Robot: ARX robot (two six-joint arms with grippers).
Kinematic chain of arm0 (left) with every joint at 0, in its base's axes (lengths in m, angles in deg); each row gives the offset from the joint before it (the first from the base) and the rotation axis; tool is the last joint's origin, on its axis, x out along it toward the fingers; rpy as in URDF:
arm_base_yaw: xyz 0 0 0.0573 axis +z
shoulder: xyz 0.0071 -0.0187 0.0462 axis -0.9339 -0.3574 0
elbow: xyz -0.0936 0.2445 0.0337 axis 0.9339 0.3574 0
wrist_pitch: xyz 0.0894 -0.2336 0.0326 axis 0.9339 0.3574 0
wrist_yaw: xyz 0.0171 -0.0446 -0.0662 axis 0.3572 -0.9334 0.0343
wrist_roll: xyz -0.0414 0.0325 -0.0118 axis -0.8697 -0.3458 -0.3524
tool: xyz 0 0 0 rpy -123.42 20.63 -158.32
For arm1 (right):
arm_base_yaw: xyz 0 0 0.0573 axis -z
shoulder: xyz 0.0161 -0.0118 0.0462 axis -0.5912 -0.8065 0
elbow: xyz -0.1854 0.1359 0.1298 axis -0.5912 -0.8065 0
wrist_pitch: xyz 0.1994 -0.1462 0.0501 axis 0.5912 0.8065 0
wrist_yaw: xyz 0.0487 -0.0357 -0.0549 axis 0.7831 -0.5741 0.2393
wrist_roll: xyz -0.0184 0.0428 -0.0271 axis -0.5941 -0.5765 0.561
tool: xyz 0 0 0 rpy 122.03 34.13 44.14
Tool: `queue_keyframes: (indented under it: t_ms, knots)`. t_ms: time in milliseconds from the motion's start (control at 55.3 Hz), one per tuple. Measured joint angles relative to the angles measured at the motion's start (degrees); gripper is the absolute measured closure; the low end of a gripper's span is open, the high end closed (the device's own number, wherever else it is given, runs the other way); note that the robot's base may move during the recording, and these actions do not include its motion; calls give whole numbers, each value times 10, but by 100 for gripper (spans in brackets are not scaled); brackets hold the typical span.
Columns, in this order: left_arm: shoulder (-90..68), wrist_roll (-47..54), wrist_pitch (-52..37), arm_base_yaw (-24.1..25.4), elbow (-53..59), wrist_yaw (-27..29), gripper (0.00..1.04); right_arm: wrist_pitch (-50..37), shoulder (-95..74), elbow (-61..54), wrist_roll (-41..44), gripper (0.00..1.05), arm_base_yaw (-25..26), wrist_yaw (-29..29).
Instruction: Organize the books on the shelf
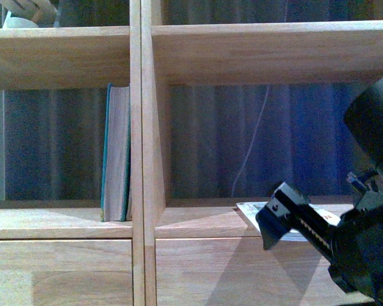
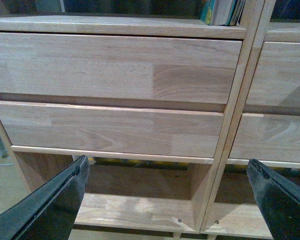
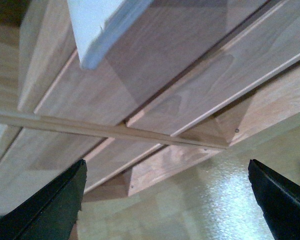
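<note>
The light-wood shelf [image 1: 140,127] fills the front view. A teal book [image 1: 117,153] with beige page edges stands upright in the left compartment, against the divider. A thin white paperback [image 1: 250,209] lies flat on the right compartment's floor, overhanging its front edge and partly hidden by my right gripper [image 1: 277,220]. From the right wrist, the paperback's pale corner [image 3: 105,25] shows from below, and that open gripper [image 3: 167,200] hangs under it, holding nothing. My left gripper [image 2: 167,200] is open in front of the drawer fronts [image 2: 115,65], well below the teal book's lower end [image 2: 222,10].
A bluish curtain and a hanging white cord [image 1: 252,140] show through the open back. Pale objects [image 1: 19,16] sit on the upper left shelf. Open bottom compartments [image 2: 135,200] lie under the drawers. Glossy floor [image 3: 215,200] stretches below the shelf.
</note>
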Motion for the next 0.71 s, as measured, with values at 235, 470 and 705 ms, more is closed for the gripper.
queue_keyframes:
  t_ms: [235,470,705]
  knots:
    - [0,0,0,0,0,0,7,3,-58,72,-74,7,29,16]
    - [0,0,0,0,0,0,7,2,-108,123,-132,7,48,9]
    - [0,0,0,0,0,0,7,26,-149,198,-160,7,61,-18]
